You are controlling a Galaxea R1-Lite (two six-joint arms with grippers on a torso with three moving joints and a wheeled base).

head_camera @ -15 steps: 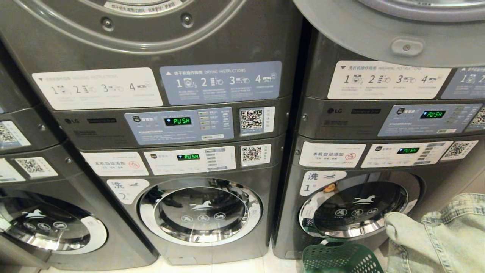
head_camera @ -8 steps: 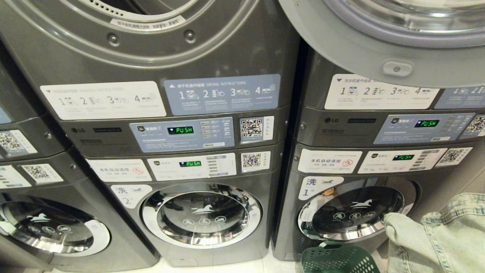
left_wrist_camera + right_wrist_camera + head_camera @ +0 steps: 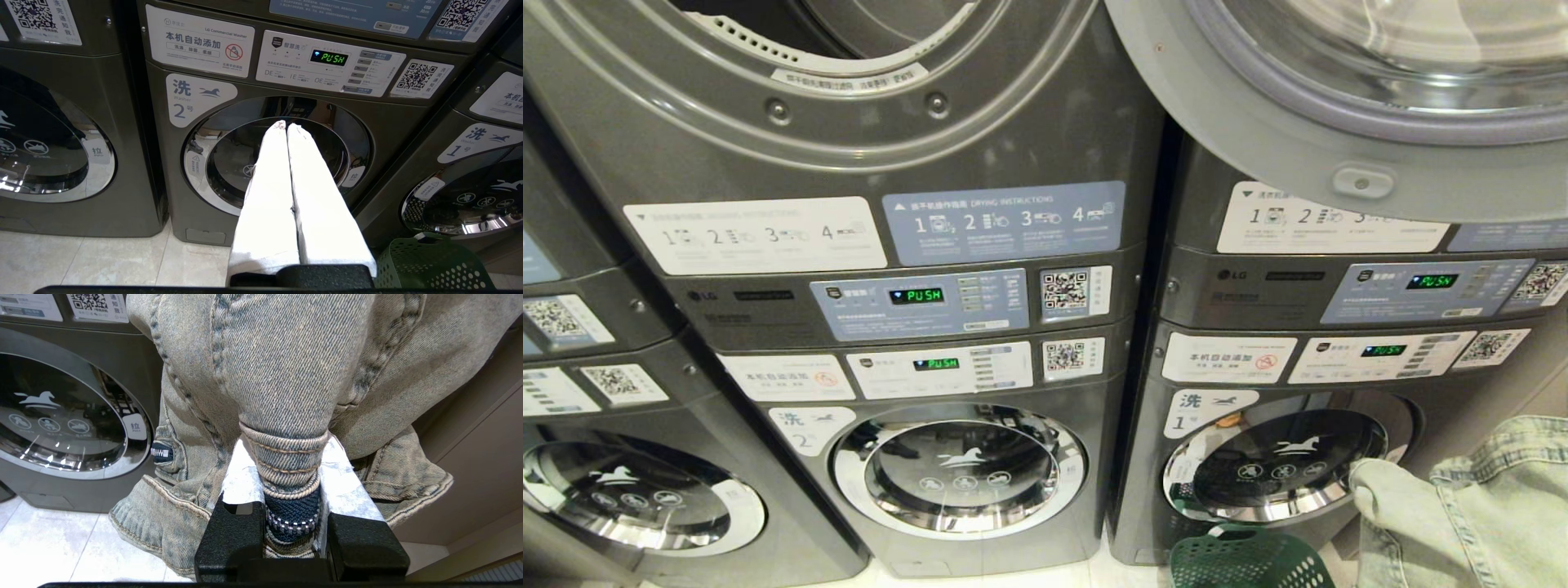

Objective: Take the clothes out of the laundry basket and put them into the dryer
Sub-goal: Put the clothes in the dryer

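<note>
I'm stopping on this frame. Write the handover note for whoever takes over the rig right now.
Right gripper: shut on the denim jacket, which hangs low at the robot's right.
Left gripper: shut, empty, pointing at washer 2.
Green laundry basket: on the floor before washer 1.
Open dryer door: above and to the right.
Done: jacket out of the basket.
Left: put it into the dryer drum.

Machine cabinets (image 3: 1013,147) dark grey, lower door rings (image 3: 960,469) chrome. Instruction labels, upper centre of frame: one white (image 3: 756,235), one pale blue (image 3: 1005,222). Displays (image 3: 916,295) green on black. QR stickers (image 3: 1065,290) black-and-white. Denim jacket (image 3: 1470,523), lower right: faded light blue, tan stitching, navy zipper tape. Laundry basket (image 3: 1245,563), bottom edge: dark green, perforated. Left gripper (image 3: 286,126) fingers white; right gripper (image 3: 286,486) fingers white, black mounts.
</note>
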